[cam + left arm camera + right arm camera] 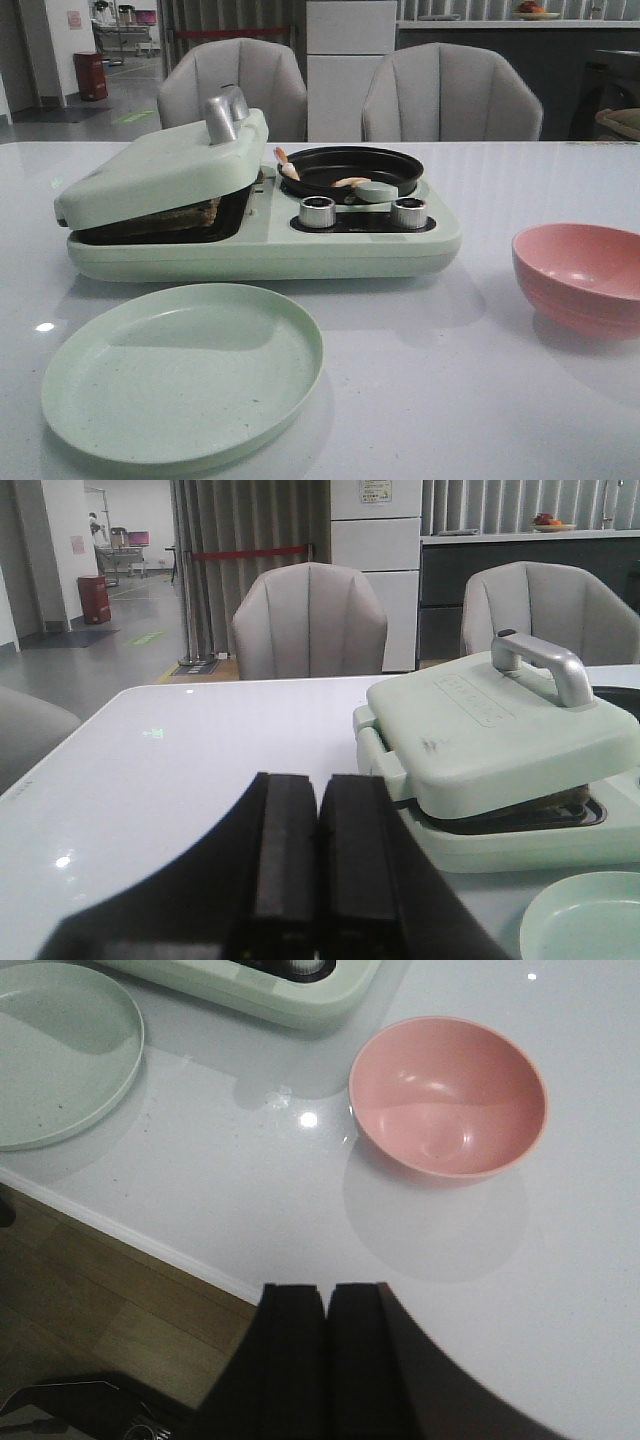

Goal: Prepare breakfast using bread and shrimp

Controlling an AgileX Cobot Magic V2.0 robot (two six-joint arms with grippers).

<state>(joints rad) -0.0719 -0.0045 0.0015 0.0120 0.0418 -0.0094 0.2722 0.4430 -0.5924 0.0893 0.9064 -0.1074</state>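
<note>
The bread [178,215] lies in the left bay of a pale green breakfast maker [260,245], under its half-lowered lid [160,165]; only a brown edge shows in the gap. In the left wrist view the bread [560,802] is a thin dark strip under the lid. Two shrimp sit in the black pan [385,165] on the right side, one [350,182] near the front and one [287,163] on the left rim. My left gripper [318,785] is shut and empty, above the table to the left of the maker. My right gripper [326,1295] is shut and empty, at the table's front edge, near a pink bowl.
A pale green plate [180,375] lies in front of the maker. The pink bowl [580,275] stands empty at the right. Two knobs [318,212] sit on the maker's front. Two grey chairs [450,95] stand behind the table. Wooden floor [90,1300] shows past the table edge.
</note>
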